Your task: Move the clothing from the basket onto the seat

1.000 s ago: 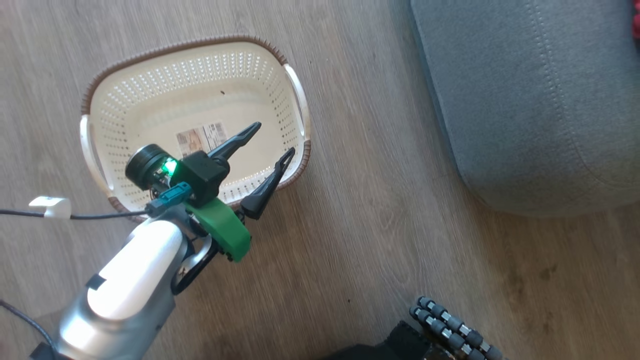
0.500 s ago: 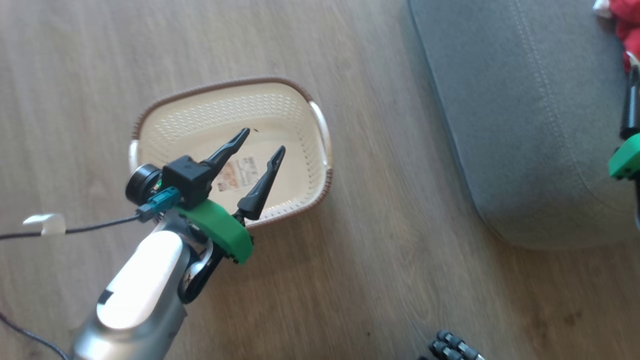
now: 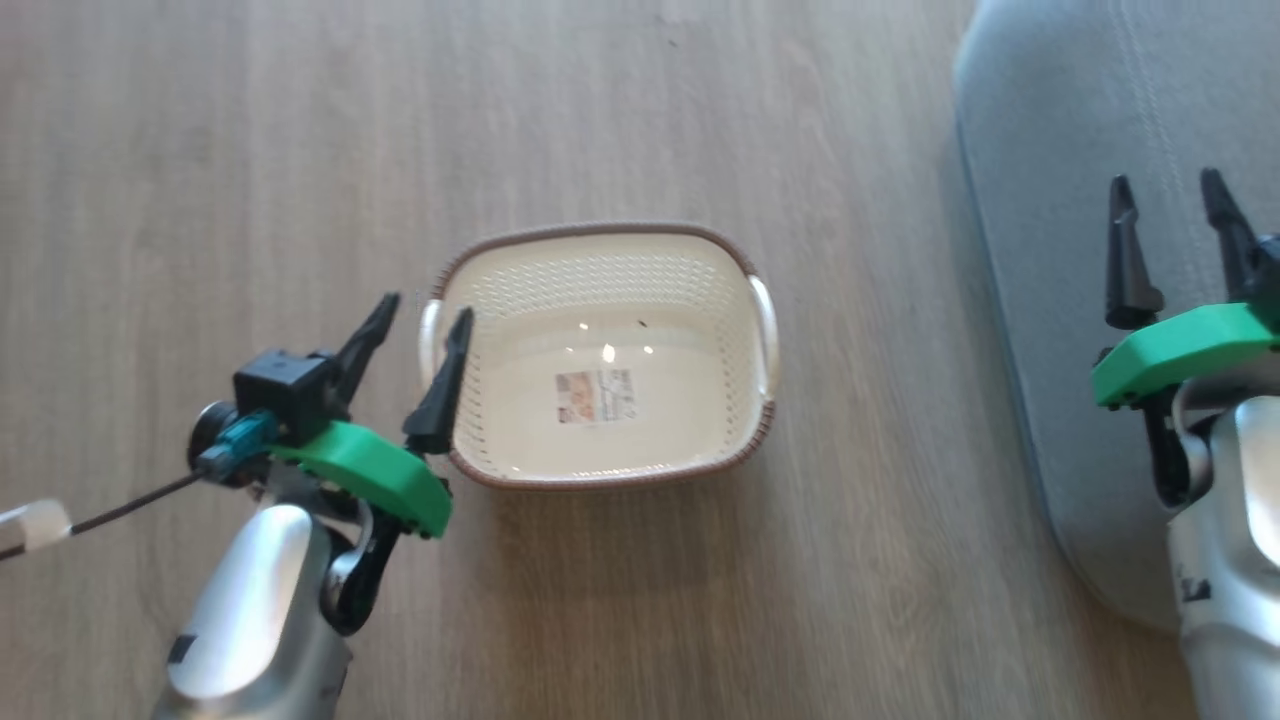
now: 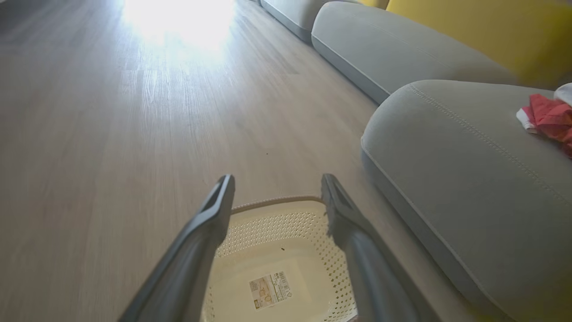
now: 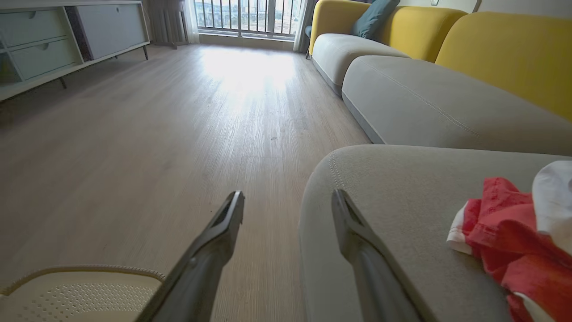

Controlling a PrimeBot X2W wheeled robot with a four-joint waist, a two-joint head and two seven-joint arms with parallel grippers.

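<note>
Now hovering right gripper (image 3: 1167, 190), jaws spread and empty, over seat (image 3: 1050, 130), with clothing (image 5: 509, 241) nearby on its right.

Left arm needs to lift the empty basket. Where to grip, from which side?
Probably the white handle on the basket's left end, right beside the open left gripper. Come from above, one finger inside the wall, one outside: the handle is a thin upright strip and the basket is empty, leaving room inside.
</note>
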